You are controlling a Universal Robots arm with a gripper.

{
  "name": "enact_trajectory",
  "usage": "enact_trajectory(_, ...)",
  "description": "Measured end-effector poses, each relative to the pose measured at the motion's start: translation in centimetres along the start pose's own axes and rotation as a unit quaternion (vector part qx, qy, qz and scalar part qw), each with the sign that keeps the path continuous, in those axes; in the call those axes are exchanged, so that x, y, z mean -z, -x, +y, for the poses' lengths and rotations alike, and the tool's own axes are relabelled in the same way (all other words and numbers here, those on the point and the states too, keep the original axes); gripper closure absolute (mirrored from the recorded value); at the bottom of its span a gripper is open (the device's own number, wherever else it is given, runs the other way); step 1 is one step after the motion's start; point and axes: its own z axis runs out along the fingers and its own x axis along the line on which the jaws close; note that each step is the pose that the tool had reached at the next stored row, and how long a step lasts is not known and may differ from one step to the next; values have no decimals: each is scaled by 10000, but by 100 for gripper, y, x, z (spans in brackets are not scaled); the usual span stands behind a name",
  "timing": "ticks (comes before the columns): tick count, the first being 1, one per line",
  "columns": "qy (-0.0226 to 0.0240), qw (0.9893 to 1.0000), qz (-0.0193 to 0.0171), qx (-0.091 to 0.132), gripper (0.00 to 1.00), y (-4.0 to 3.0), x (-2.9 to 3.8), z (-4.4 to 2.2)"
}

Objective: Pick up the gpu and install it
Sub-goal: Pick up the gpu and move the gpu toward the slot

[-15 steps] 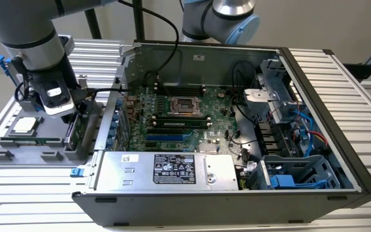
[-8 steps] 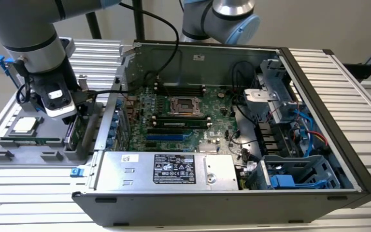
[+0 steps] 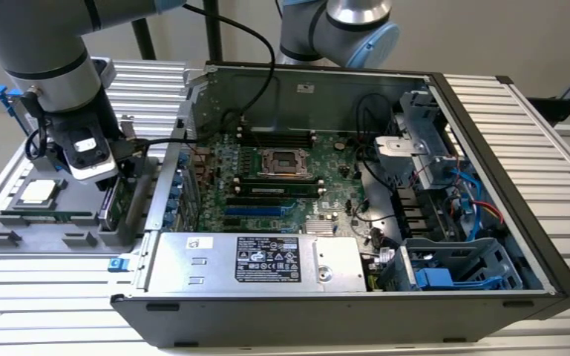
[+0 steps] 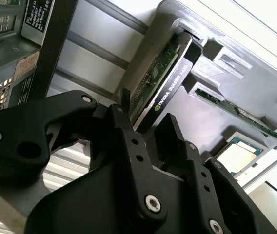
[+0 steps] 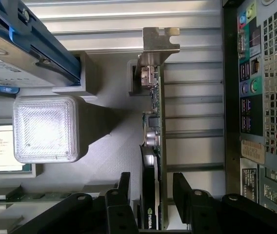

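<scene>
**Gripper (image 5: 150, 184) straddles the gpu (image 5: 154, 131)**

We see its fingers (image 5: 124, 183) apart, one on each side of the card. The gpu stands on its edge in the grey holder (image 3: 38, 239), just beside the computer case (image 3: 344, 315).

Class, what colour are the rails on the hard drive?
Blue; the hard drive rails show best in the first wrist view.

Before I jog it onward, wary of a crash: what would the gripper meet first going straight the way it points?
Likely the upright gpu, a green circuit board with black cooler, standing in the grey holder: the open gripper is lined up astride its edge. Depth is unclear.
</scene>
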Motion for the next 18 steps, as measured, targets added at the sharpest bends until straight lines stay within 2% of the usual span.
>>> enact_trajectory(3,0,10000,0,0,0,0,0,0)
enact_trajectory(4,0,10000,0,0,100,0,0,1)
enact_trajectory(18,0,10000,0,0,100,-1,0,11)
